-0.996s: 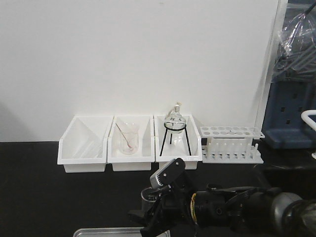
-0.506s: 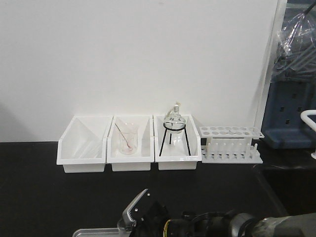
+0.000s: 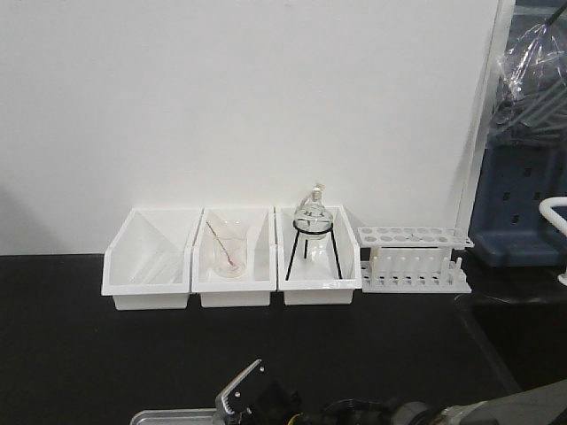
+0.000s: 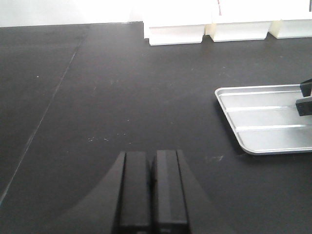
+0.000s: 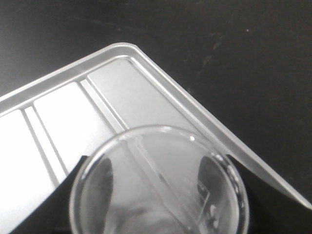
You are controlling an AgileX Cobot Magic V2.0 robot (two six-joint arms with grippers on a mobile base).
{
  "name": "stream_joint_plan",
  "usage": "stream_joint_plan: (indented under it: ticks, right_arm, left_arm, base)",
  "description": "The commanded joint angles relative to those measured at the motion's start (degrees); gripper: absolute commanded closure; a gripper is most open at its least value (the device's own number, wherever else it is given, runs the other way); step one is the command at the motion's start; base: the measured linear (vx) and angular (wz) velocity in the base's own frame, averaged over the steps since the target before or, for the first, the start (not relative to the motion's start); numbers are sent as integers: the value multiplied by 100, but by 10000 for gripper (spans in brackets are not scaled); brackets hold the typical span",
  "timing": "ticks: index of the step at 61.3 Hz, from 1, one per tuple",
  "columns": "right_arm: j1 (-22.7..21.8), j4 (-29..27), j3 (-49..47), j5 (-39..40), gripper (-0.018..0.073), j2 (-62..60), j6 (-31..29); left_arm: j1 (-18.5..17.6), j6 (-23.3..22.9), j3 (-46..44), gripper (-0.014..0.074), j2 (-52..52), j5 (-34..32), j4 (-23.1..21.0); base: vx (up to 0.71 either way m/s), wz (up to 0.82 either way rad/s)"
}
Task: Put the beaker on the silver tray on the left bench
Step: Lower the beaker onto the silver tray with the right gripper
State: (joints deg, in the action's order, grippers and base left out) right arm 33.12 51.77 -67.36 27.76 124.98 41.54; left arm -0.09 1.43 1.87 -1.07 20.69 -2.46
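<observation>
- Across the black desk [image 4: 97,122], wide bare surface to the left of the silver tray [image 4: 263,122]; tray's rounded near-left corner and raised rim fully exposed in the left wrist view, right end cut off by the frame.
- Along the back wall, three white bins side by side [image 3: 146,270], [image 3: 235,270], [image 3: 317,266], then a white test-tube rack [image 3: 415,259] just beside the third bin; well apart from the tray, with open black top between.
- Inside the middle bin, a clear beaker with a reddish rod [image 3: 227,252]; inside the third bin, a round-bottomed flask on a black wire stand [image 3: 313,221].
- Low at the front view's bottom edge, only the tray's back rim showing [image 3: 173,414], with the right arm's wrist hardware just beside it.
- Seen from the right wrist, beaker [image 5: 161,180] upright, long axis vertical, mouth facing the camera, circular rim only partly in view; white graduation marks on the right inner wall.
- Positioned over the tray's corner region, tray ridges visible through the glass; contact with the tray floor not discernible.
- Right end effector [image 5: 156,195] grasping the beaker, dark fingers [image 5: 53,200] flanking the glass on both sides.
- Left end effector [image 4: 152,190] clenched, pads pressed together, nothing between them, above bare desk, well apart from the tray's left edge.
</observation>
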Motion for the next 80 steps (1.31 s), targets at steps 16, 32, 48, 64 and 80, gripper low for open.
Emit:
stream_joint_plan:
  ticks: [16,32,48,64,80]
  right_arm:
    - [-2,-145,-165,286,515,-296,-73]
    - [-2,-145,-165,286,391,-296,-41]
    - [-2,-145,-165,321,72,-296,-30]
    - [-2,-140,-165,641,-47,-296,-15]
    - [-13,-134,-165,622,-33,-516,-15]
  left_arm:
    - [-14,-3,115,595,-44,-452,-45]
    - [-14,-3,115,595,-44,-452,-45]
    - [-14,-3,115,595,-44,-452,-45]
    - [-14,-3,115,595,-44,-452,-45]
    - [-14,-3,115,595,-44,-452,-45]
  base:
    - [0,0]
    - [0,0]
    - [0,0]
    - [0,0]
    - [0,0]
